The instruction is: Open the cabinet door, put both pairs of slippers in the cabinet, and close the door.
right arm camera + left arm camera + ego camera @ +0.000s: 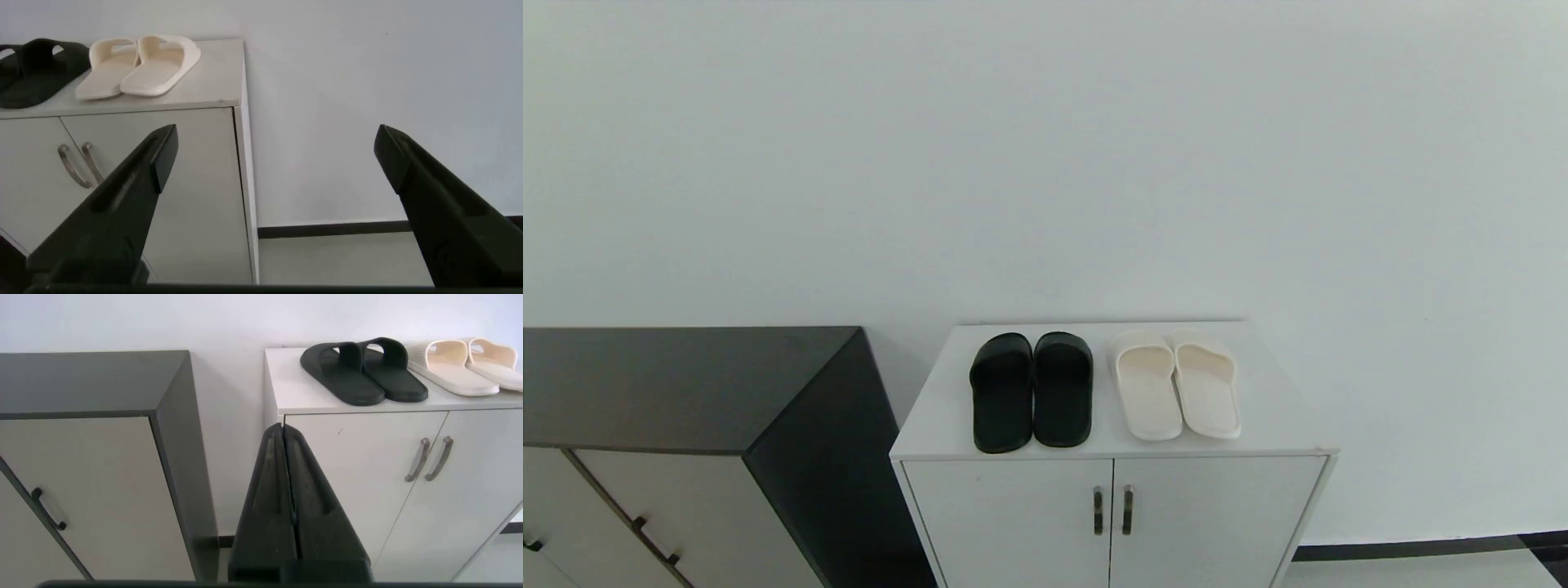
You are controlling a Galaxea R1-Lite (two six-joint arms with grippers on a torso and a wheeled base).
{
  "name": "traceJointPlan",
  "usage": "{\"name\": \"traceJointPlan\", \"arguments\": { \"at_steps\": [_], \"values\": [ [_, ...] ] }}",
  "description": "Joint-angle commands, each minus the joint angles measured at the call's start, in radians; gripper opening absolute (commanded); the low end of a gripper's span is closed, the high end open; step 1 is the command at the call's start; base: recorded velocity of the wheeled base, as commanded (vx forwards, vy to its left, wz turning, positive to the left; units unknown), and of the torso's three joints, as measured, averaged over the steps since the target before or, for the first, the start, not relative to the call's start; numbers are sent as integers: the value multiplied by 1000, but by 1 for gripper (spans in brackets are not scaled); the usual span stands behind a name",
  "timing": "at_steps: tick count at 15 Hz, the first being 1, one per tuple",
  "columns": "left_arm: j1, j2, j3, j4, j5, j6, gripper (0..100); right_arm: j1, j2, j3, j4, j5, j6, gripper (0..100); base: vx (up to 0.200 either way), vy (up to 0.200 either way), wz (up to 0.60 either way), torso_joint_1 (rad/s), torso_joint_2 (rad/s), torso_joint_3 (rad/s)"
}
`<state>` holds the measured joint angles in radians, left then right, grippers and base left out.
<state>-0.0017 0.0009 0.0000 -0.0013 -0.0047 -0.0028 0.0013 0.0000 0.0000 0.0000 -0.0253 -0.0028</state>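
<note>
A white two-door cabinet [1209,523] stands against the wall with both doors shut and two metal handles [1112,510] at the centre seam. On its top lie a black pair of slippers [1031,390] and, to their right, a cream pair of slippers [1178,382]. The left wrist view has my left gripper [283,429] shut, fingers pressed together, low in front of the cabinet's [368,482] left edge, with the black slippers [364,369] above. My right gripper [274,143] is open with wide-spread fingers, held off the cabinet's [163,188] right side, below the cream slippers [139,65].
A dark-topped cabinet with pale fronts [686,457] stands close on the left of the white one, leaving a narrow gap. A plain white wall is behind. Bare floor and a dark baseboard [1429,547] lie to the right.
</note>
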Motion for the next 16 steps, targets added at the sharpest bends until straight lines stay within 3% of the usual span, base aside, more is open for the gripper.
{"name": "traceJointPlan", "arguments": {
  "at_steps": [1,8,9,10,11,12,14,15,16],
  "values": [
    [0,1,0,0,0,0,0,0,0,0,0,1,0,100,0,0,0,0,0,0],
    [0,1,0,0,0,0,0,0,0,0,-2,27,-36,100,0,0,0,0,0,0],
    [0,1,0,0,0,1,0,-1,3,-37,-23,19,-33,100,0,0,0,0,0,0],
    [0,1,0,0,0,0,0,17,100,-242,-17,21,29,100,0,0,0,0,0,0],
    [0,1,0,0,0,1,0,26,158,-325,5,21,66,100,0,0,0,0,0,0],
    [0,1,0,0,0,1,0,40,262,-426,83,56,52,100,0,0,0,0,0,0],
    [0,1,0,0,0,0,0,48,368,-364,107,251,15,100,0,0,0,0,0,0],
    [0,1,0,0,0,1,0,48,373,-362,107,258,15,100,0,0,0,0,0,0],
    [0,1,0,0,0,0,0,51,505,-351,107,361,17,100,0,0,0,0,0,0]
  ]
}}
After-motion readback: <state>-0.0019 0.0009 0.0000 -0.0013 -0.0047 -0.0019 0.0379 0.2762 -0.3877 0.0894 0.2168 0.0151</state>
